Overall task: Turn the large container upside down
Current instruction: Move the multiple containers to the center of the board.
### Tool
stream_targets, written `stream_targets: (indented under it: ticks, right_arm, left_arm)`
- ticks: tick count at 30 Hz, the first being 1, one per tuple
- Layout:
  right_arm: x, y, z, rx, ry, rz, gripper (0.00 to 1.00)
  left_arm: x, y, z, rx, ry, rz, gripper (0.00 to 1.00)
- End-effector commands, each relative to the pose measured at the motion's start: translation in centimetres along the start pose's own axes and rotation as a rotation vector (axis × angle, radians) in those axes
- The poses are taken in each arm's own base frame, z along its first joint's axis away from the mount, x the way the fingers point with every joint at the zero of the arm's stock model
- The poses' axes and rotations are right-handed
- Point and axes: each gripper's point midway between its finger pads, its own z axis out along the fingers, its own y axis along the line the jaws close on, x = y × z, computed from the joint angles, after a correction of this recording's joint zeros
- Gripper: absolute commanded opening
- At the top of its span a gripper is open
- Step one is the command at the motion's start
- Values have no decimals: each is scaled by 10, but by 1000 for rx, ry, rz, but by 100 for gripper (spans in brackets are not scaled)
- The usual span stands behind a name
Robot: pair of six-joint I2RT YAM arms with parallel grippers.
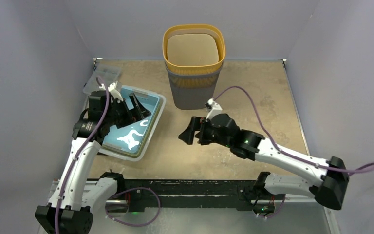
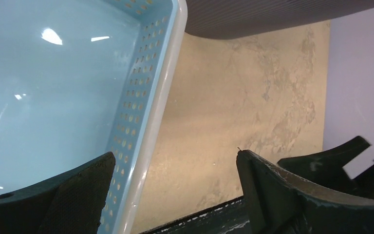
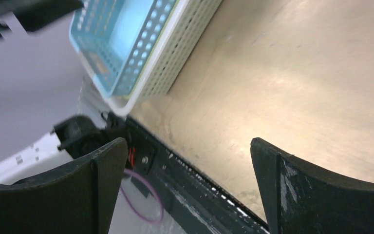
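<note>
The large container (image 1: 194, 66) is a grey ribbed bin with an orange rim. It stands at the back middle of the table, orange end up, with a beige surface showing inside the rim. Its grey wall (image 2: 272, 17) crosses the top of the left wrist view. My left gripper (image 1: 135, 108) hangs open over the blue basket, well left of the bin; in its wrist view the left gripper (image 2: 175, 161) holds nothing. My right gripper (image 1: 189, 132) is open and empty over the bare table, just in front of the bin. The right gripper (image 3: 189, 146) points left across the table.
A blue perforated basket (image 1: 152, 105) sits nested in a white basket (image 1: 157, 123) at the left, also seen as blue basket (image 3: 126, 39) and white basket (image 3: 185, 44). A clear plastic piece (image 1: 102, 75) lies at the back left corner. Grey walls enclose the table.
</note>
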Motion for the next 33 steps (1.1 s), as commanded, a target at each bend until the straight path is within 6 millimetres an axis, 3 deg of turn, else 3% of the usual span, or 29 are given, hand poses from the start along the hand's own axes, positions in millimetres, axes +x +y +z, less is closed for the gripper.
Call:
stream_targets:
  ticks: [1,6,11,14,16,20,21,25,29,33]
  right_arm:
    - [-33,-48,-35,242,-221,84,99]
    - [-68,-60,-83,327,-424,151,99]
    - [-117,-52,-137,367,-629,115,99]
    - [-150,-43,-162,442,-717,27,99]
    - [-171,-37,-169,511,-731,-45,99]
    - [-222,-39,-162,623,-659,-120,99]
    - [-245,-41,-161,609,-648,-134,99]
    - [-300,-24,-151,463,-626,-164,99]
    - [-330,-19,-119,424,-545,-197,96]
    - [-345,-43,-92,505,-509,-189,90]
  left_arm:
    - [5,-22,9,122,22,21,94]
    - [21,-45,25,162,70,59,93]
    - [47,-75,46,195,137,124,93]
    - [60,-73,61,167,159,137,93]
    - [69,-67,73,147,184,133,93]
    - [90,-66,91,142,232,143,93]
    - [93,-66,95,140,234,147,93]
    - [108,-46,115,60,244,149,93]
    - [118,-14,129,-69,263,165,93]
    - [118,1,137,-142,244,175,93]
